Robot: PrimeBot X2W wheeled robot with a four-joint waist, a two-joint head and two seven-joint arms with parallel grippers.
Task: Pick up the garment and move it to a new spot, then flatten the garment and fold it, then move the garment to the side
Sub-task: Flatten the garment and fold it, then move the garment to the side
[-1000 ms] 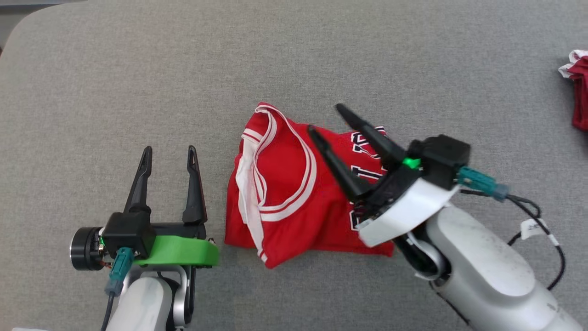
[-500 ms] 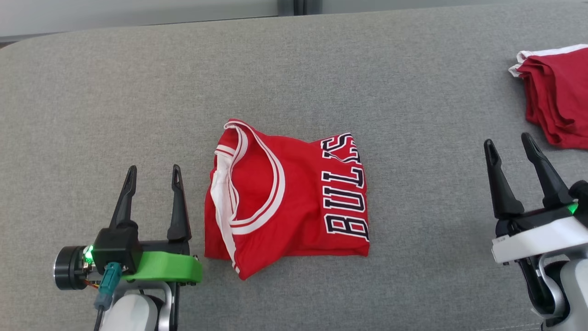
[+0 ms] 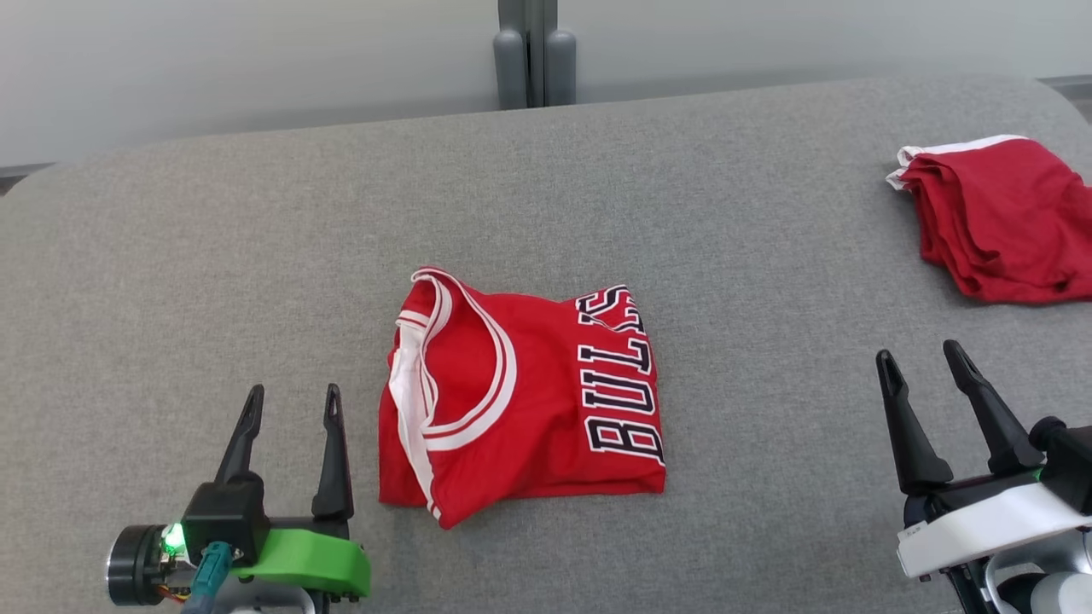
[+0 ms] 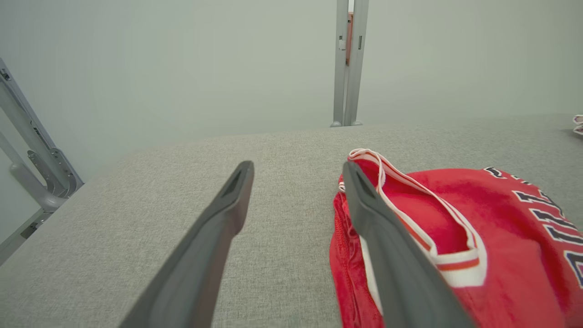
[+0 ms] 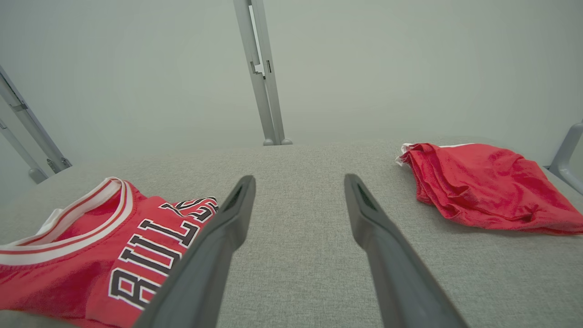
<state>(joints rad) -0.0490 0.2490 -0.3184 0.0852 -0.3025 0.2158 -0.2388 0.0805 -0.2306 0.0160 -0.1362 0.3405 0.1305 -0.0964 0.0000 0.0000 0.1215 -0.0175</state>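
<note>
The garment [image 3: 520, 401] is a red jersey with white trim and dark lettering, folded into a compact rectangle in the middle of the grey table [image 3: 256, 256]. It also lies at the right in the left wrist view [image 4: 455, 237] and at the lower left in the right wrist view [image 5: 91, 246]. My left gripper [image 3: 292, 401] stands open just left of the garment, apart from it, with nothing between its fingers. My right gripper [image 3: 920, 358] is open and empty at the lower right, well clear of the garment.
A second red garment [image 3: 994, 217] with a white edge lies crumpled at the table's far right, seen too in the right wrist view [image 5: 478, 187]. A grey post [image 3: 533, 51] stands behind the table's far edge against a pale wall.
My right gripper has pulled off the garment and back to the lower right, still open. The head camera has tilted up, bringing the far edge and wall into view. The garment lies unmoved.
</note>
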